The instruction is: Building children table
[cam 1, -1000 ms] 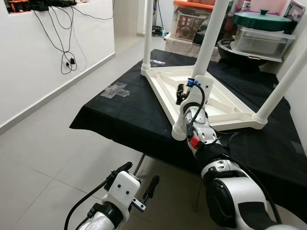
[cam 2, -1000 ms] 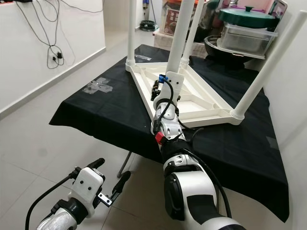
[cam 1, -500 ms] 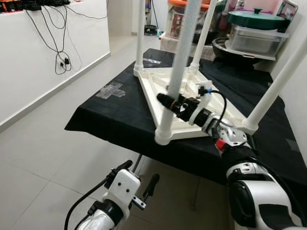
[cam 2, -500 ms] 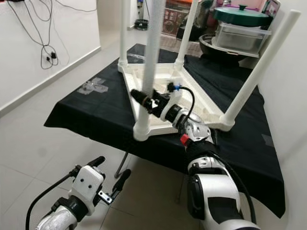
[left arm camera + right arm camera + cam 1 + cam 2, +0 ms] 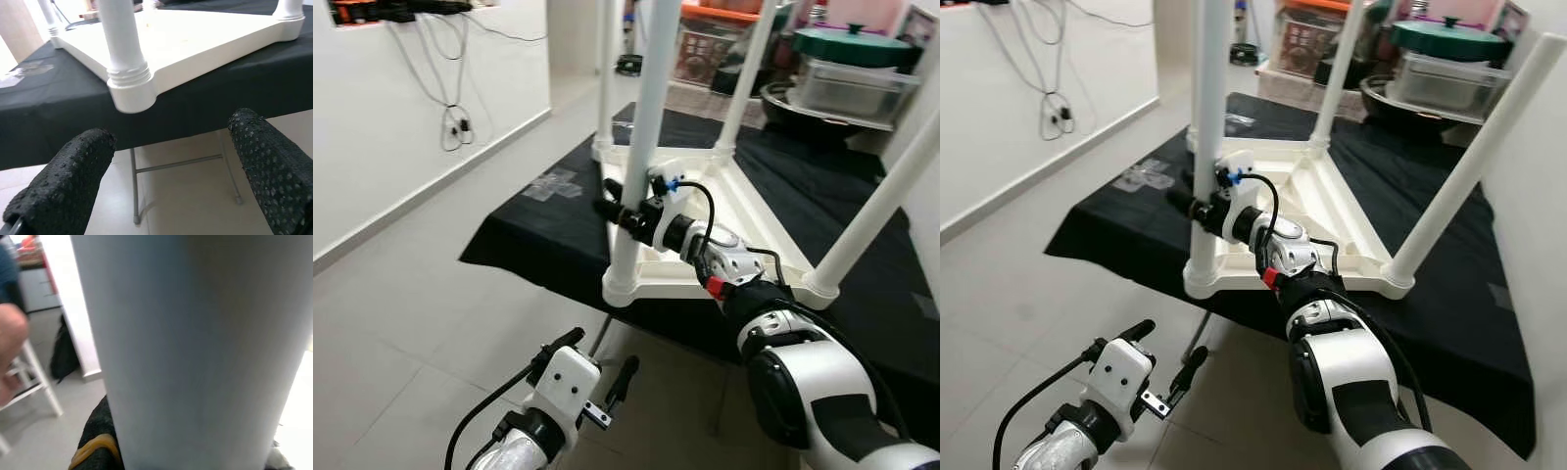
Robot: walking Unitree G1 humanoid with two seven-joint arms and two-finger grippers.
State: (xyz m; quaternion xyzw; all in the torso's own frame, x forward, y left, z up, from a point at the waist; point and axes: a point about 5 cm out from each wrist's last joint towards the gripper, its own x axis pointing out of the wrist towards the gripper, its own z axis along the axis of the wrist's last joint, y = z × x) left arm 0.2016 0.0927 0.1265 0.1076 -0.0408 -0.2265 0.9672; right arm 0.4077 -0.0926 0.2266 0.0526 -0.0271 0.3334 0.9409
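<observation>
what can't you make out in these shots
- Tops of the white plastic table legs: cut off by the eye views' upper edge.
- Right gripper fingertips: hidden behind the near leg.
- Right wrist view: leg surface too close and blurred.
- Black-clothed folding table frame: hidden under the cloth.

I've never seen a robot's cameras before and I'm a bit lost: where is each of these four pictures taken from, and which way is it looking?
Left eye view: from the head, forward and down at the upturned white table on a black cloth; both black-and-white arms show.
Right eye view: the head's other eye, same scene; the right gripper is at the near table leg.
Left wrist view: low, along the left gripper, toward the table's near corner.
Right wrist view: pressed up against that leg.
Shared: the near leg appears in all four.
</observation>
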